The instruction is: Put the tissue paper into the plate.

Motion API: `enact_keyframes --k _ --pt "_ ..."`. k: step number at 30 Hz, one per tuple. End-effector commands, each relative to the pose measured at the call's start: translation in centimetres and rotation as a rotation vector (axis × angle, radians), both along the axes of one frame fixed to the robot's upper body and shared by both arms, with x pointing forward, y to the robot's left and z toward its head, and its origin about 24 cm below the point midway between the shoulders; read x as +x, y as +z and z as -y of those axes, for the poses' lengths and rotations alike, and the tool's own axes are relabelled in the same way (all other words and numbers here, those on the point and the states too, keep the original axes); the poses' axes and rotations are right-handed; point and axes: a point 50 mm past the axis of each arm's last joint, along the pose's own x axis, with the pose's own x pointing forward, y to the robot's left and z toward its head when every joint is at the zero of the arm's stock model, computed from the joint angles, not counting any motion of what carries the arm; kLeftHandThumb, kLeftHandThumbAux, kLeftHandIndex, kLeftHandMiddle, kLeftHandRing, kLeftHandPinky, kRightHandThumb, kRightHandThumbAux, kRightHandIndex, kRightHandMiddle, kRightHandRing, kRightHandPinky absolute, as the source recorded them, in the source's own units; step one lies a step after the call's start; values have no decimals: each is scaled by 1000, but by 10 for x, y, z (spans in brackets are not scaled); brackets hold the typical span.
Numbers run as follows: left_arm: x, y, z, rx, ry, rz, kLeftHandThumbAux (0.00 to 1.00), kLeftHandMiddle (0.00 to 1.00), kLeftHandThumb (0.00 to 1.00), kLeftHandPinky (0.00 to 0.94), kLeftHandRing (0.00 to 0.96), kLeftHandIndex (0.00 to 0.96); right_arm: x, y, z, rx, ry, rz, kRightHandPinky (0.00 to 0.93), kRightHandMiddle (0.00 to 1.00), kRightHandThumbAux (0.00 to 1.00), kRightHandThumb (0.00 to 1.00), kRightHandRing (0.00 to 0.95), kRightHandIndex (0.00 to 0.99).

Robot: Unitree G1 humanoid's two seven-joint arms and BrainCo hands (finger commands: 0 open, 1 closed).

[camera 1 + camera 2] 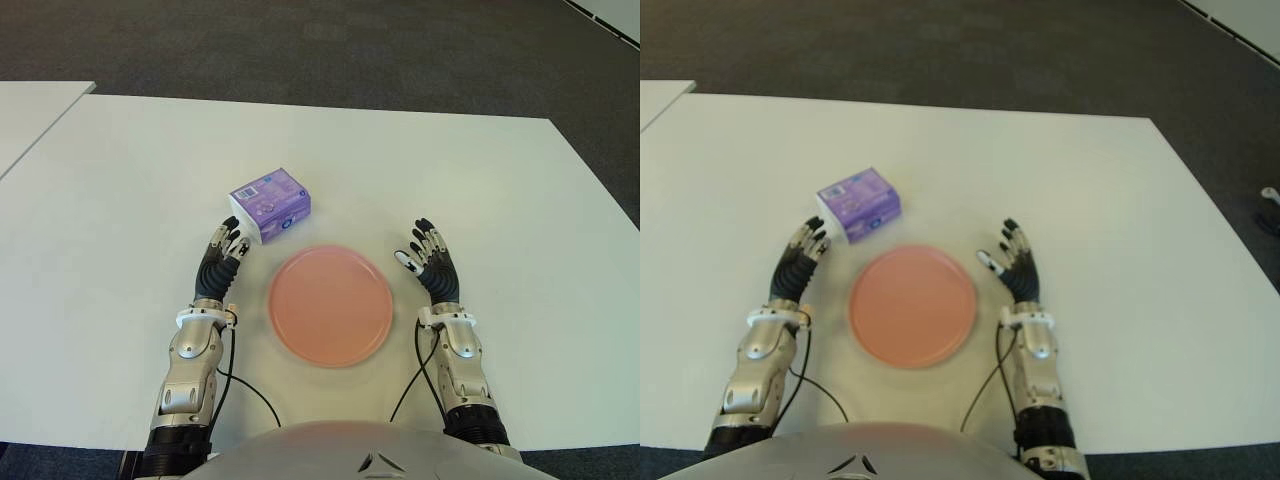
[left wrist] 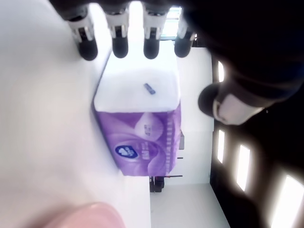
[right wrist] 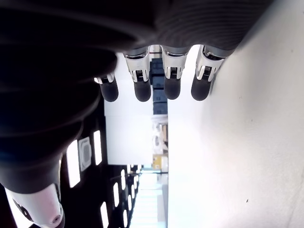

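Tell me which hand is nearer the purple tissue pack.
Left. The left hand has its open fingertips right at the near corner of the purple tissue pack. The right hand, also open, shows across the pink plate, well clear of the pack.

- Left hand [image 1: 222, 256] and right hand [image 1: 428, 258]: black and ribbed, silver-white fingers with black tips
- Silver metallic forearms [image 1: 190, 365]
- Thin black cables [image 1: 245, 385] at both wrists
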Motion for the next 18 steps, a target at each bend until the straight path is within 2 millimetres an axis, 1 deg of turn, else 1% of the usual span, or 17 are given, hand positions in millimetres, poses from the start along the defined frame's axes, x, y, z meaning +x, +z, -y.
enact_keyframes --k 1,11,13,15,16,18 --pt "-2 -5 1 -8 -14 -29 528 0 0 0 0 0 -15 -25 0 22 -11 -145 0 0 714 8 0 0" --pt "0 -5 0 12 -19 -20 519 0 0 0 0 0 -13 -25 -1 23 -12 -145 0 0 715 15 0 0" --pt "1 -3 -4 38 -14 -1 519 0 0 0 0 0 -13 -25 -1 23 -13 -145 0 0 716 16 0 0" --pt "4 3 -12 70 -6 29 520 0 0 0 0 0 -12 -25 -1 23 -14 -144 0 0 717 17 0 0" --pt "11 23 -23 133 10 107 520 0 0 0 0 0 -11 -25 -1 22 -14 -144 0 0 717 17 0 0" --pt "20 54 -37 231 39 231 516 0 0 0 0 0 -11 -26 -1 20 -13 -144 0 0 716 17 0 0"
